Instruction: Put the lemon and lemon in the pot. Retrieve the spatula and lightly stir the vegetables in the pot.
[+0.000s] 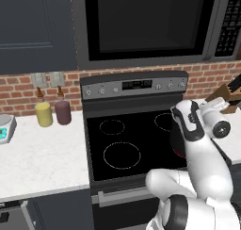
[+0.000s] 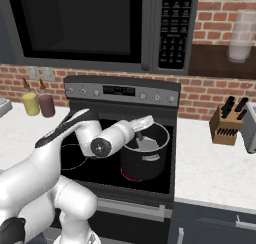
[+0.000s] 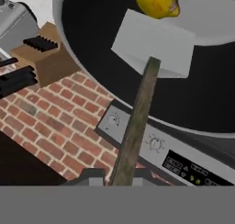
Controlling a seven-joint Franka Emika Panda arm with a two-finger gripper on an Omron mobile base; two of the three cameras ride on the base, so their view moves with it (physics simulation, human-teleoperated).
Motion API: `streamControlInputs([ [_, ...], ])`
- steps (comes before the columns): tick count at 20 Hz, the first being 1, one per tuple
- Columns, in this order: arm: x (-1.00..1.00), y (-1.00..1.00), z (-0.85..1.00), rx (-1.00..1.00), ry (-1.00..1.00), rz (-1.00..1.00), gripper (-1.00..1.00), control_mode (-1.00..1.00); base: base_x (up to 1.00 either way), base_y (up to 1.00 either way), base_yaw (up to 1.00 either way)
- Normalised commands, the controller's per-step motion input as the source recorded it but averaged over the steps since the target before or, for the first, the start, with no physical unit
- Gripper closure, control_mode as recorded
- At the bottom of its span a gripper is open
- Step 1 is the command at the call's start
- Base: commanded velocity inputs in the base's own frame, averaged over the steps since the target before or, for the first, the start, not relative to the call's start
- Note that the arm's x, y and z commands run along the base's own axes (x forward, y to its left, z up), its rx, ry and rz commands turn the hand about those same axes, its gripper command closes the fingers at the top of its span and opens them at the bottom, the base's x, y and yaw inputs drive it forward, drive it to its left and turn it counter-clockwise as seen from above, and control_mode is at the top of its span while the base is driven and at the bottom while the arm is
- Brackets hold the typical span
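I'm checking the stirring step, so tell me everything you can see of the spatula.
The flat, squarish light-grey-bladed spatula has a thin straight dark handle with a brownish cast. The gripper is shut on the handle's end. The blade reaches down inside the deep dark grey-black pot on the stove, close by a dull-yellow lemon; whether they touch is unclear. In the right base view the blade shows pale inside the pot.

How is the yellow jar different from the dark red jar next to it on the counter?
The yellow jar is pale yellow, while the dark red jar is a deep maroon. Seen from the left base view, the yellow jar stands farther from the stove; the dark red jar stands nearer it. Both are upright, much the same size, and topped with small brownish caps.
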Motion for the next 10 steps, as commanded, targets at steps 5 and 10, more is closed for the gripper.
streamControlInputs([
  [5, -0.46, -0.01, 0.06, 0.11, 0.05, 0.0, 1.0, -1.0, 0.0, 0.0, 0.0],
  [10, -0.38, -0.04, 0.08, 0.09, 0.25, 0.01, 1.0, -1.0, 0.0, 0.0, 0.0],
])
